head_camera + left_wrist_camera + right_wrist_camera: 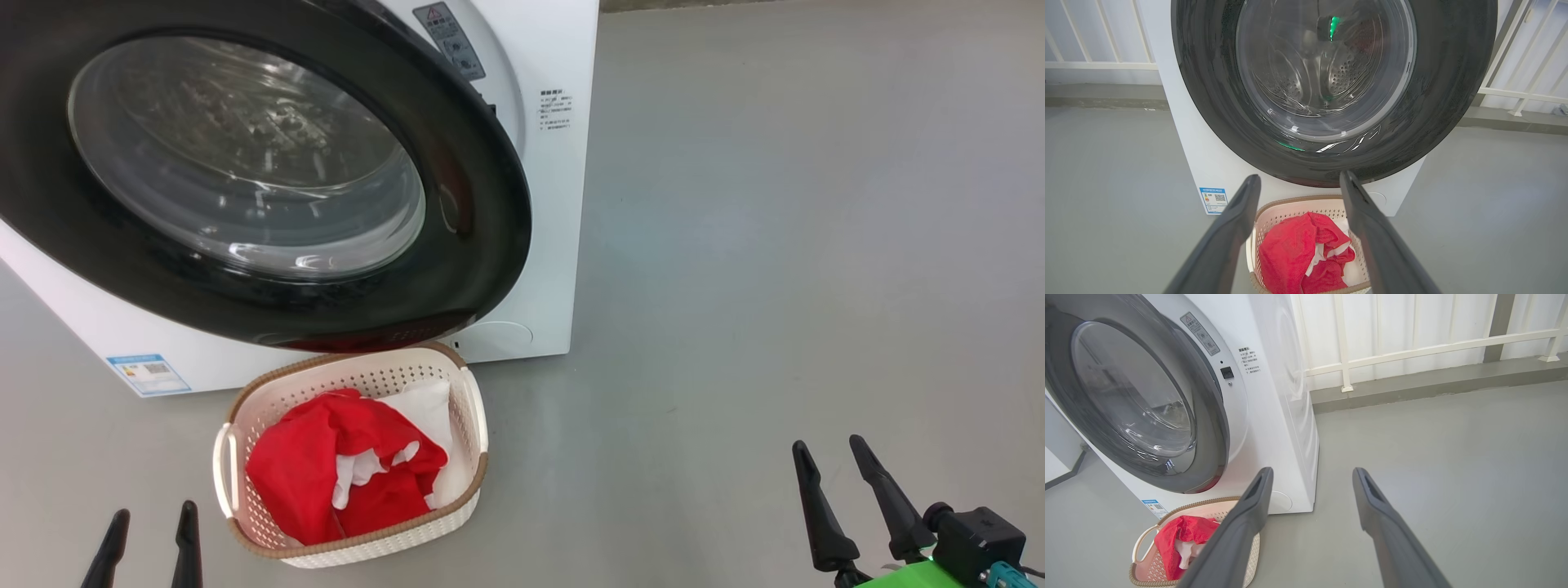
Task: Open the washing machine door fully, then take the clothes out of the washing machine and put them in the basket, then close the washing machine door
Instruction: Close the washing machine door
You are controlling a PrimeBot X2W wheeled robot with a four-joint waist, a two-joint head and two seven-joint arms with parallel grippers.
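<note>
Head view: left gripper [155, 510] and right gripper [827, 443], bottom corners, spread wide and empty; we judge the door [245, 163] stiff, glossy, best pushed at its right rim.

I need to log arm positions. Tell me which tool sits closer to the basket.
The left tool, at the head view's lower left, just beside the basket. The right tool stands well away at the lower right.

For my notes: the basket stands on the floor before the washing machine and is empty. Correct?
No: the basket is not empty; the head view shows red and white clothes lying in it. The rest is right: it stands on the floor before the washing machine.
</note>
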